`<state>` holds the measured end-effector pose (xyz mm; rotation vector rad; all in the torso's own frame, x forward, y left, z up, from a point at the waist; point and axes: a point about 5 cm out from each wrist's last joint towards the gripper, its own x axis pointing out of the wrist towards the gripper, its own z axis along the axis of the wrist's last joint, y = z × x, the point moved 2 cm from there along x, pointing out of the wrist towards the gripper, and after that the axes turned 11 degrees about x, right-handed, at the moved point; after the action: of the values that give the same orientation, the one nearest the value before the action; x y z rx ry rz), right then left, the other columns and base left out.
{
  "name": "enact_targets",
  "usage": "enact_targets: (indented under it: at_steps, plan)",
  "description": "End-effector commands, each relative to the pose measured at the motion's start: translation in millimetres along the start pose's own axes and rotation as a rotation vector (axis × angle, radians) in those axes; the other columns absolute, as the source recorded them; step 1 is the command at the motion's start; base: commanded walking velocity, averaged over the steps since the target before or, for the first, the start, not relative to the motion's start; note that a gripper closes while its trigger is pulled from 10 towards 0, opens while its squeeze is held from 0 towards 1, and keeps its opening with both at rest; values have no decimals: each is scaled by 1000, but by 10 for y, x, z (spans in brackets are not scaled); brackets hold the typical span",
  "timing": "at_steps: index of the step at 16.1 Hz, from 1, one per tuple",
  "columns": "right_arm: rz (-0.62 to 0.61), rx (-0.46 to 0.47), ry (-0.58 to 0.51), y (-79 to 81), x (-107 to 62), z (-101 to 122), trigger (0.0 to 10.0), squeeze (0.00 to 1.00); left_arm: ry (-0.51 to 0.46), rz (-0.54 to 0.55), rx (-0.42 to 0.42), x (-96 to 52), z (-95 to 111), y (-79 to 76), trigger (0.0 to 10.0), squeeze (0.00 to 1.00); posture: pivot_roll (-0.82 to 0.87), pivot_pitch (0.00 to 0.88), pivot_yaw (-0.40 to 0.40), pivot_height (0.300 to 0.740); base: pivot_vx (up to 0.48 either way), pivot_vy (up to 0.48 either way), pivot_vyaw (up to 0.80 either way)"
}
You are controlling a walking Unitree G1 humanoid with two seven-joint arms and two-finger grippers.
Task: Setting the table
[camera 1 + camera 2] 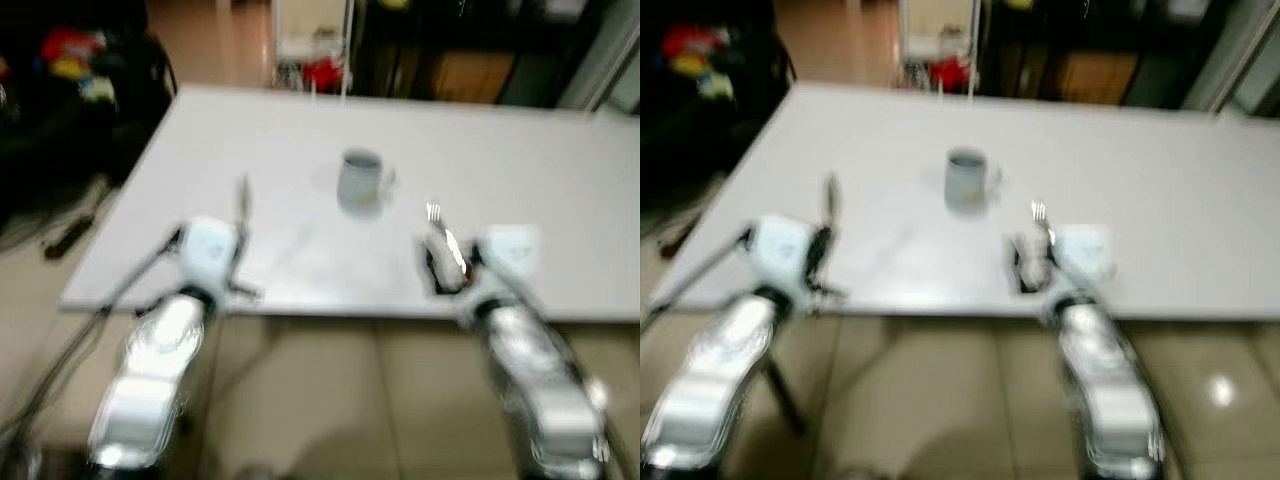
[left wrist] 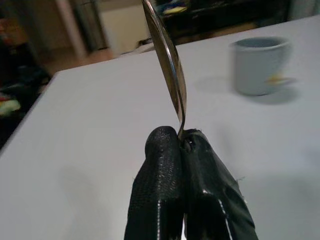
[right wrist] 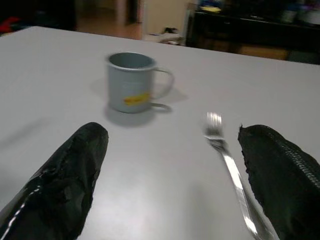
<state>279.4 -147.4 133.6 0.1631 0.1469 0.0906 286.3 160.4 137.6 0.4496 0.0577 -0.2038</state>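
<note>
Left end effector point(image 2: 184, 145) clamps spoon point(image 2: 167, 65); right end effector point(image 3: 172, 165) apart beside fork point(image 3: 227, 160).

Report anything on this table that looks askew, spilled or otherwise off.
Nothing spilled or damaged. The mug stands upright on the white table. The fork lies flat between the right gripper's open fingers. The left gripper holds a piece of cutlery upright, not yet laid down. Both eye views are blurred.

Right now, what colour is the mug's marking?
Yellow, on the grey-blue mug; clearest in the right wrist view.
</note>
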Motion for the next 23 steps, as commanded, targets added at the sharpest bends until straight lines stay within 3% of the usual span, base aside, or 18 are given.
enact_targets:
  at_steps: [1,8,12,14,16,18,21,23]
  plan:
    - [-27,-9,-4,-111,-16,24,10000,0,-23,-19,-1,19,75,-67,10000,0,140,0,-43,740,364,0,0]
    - [80,-32,52,-16,16,-36,10000,0,13,-32,21,24,24,-63,10000,0,142,0,-38,740,346,0,0]
    - [76,-115,26,-35,50,15,10000,0,56,94,-36,52,-33,96,10000,0,141,0,-38,740,0,0,0]
    - [73,-131,24,-30,69,34,10000,0,63,106,-42,56,-35,110,10000,0,142,0,-40,740,0,-150,400]
    - [69,-120,21,-43,84,41,10000,0,63,107,-38,62,-30,107,10000,0,146,0,-43,740,0,-420,800]
    - [54,-71,17,-81,103,41,10000,0,68,104,-22,69,-28,94,10000,0,148,0,-45,740,0,-422,0]
    - [69,-68,27,-68,101,35,10000,0,62,95,-8,87,-22,92,10000,0,148,0,-46,740,0,-275,0]
    - [72,-63,38,-69,93,12,10000,0,58,34,51,131,-20,49,10000,0,151,0,-48,740,0,0,0]
